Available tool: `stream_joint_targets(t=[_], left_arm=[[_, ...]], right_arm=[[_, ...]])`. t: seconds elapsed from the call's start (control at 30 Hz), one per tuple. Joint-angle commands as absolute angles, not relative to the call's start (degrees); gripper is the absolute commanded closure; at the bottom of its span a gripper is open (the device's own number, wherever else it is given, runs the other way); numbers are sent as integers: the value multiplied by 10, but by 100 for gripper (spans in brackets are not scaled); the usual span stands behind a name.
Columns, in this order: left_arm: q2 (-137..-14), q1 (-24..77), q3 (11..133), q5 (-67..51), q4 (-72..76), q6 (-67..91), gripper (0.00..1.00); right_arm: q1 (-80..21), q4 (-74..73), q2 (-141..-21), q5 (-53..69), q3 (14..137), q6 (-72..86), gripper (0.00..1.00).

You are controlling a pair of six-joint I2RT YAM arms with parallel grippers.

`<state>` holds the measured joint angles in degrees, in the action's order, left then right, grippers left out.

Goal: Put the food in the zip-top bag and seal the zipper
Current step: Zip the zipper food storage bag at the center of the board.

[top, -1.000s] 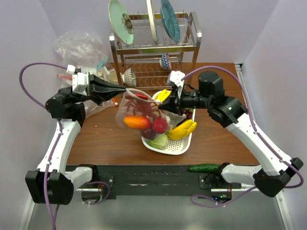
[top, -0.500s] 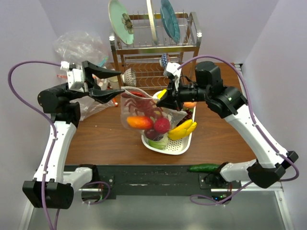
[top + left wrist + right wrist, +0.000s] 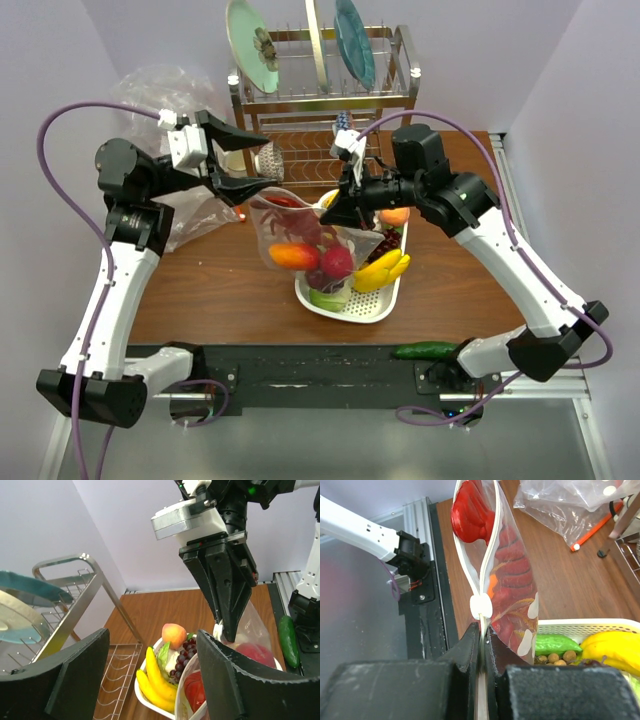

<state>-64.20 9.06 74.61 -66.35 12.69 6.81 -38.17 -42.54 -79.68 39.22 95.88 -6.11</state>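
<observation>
Above the white tray (image 3: 345, 308), the dotted zip-top bag (image 3: 300, 240) hangs from the right gripper (image 3: 335, 212) alone.

Change: a second ago the left gripper (image 3: 270, 160) was pinched on the bag's left mouth corner. It has since let go, spread its jaws wide and drawn up and back, still right beside the bag's mouth. The mouth is no longer stretched between two arms.

Right gripper: clenched on the zipper (image 3: 487, 565) edge just below the white slider (image 3: 481, 605). Beyond the slider the two strips stand apart, so I judge the seal not yet made.

Contents: red, orange and dark red toy food (image 3: 310, 255) sits low in the bag. A peach (image 3: 395, 215) remains on the tray.

Pose: left arm raised, elbow high, open gripper pointing right toward the bag mouth. Right arm reaches left across the table (image 3: 220, 290), wrist level.

Likely next: the left gripper regrasps the bag's left mouth corner.
</observation>
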Motion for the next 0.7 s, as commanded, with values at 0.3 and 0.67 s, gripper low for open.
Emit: stream_joint_targets(t=[0.3, 0.67], left_arm=[[-668, 101, 812, -653, 47, 17, 23], [-734, 122, 907, -698, -39, -38, 23]], right_arm=[[-381, -394, -795, 410, 990, -40, 100], [-381, -415, -803, 409, 1007, -54, 100]])
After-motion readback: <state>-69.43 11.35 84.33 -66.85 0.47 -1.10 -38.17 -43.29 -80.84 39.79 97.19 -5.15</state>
